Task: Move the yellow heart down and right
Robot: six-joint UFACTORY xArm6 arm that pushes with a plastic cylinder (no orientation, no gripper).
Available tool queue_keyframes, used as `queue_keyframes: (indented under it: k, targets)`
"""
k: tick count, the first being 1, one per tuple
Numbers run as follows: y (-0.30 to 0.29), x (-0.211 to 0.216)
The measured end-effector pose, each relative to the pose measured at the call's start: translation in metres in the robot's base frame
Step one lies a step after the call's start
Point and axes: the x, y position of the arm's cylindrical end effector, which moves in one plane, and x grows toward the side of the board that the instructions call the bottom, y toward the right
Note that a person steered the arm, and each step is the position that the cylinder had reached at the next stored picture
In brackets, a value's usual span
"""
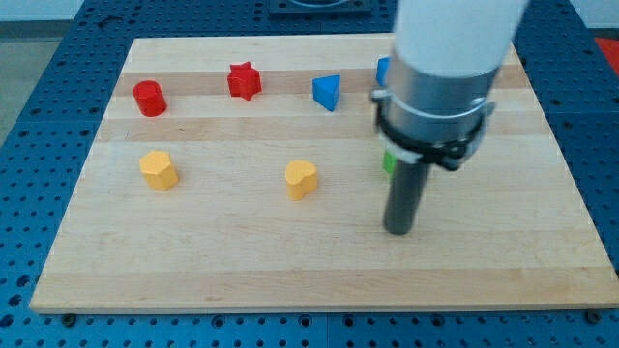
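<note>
The yellow heart (pixel 301 180) lies near the middle of the wooden board (pixel 193 261). My tip (pixel 397 230) rests on the board to the right of the heart and a little below it, about a hundred pixels away, not touching it. The arm's white and grey body rises above the rod and hides part of the board's upper right.
A yellow block (pixel 158 169) lies at the left. A red cylinder (pixel 149 98), a red star (pixel 244 80) and a blue triangle (pixel 327 92) line the top. A blue block (pixel 383 70) and a green block (pixel 388 161) peek out beside the arm, mostly hidden.
</note>
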Motion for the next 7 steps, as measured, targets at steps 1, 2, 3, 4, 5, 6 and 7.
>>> queue_keyframes:
  k: [1, 2, 3, 4, 5, 6, 7]
  targets:
    - [-0.051, -0.002]
    - [-0.051, -0.002]
    - [-0.058, -0.003]
    - [-0.069, -0.009]
    - [-0.093, -0.015]
    - [-0.129, -0.011]
    - [-0.152, -0.015]
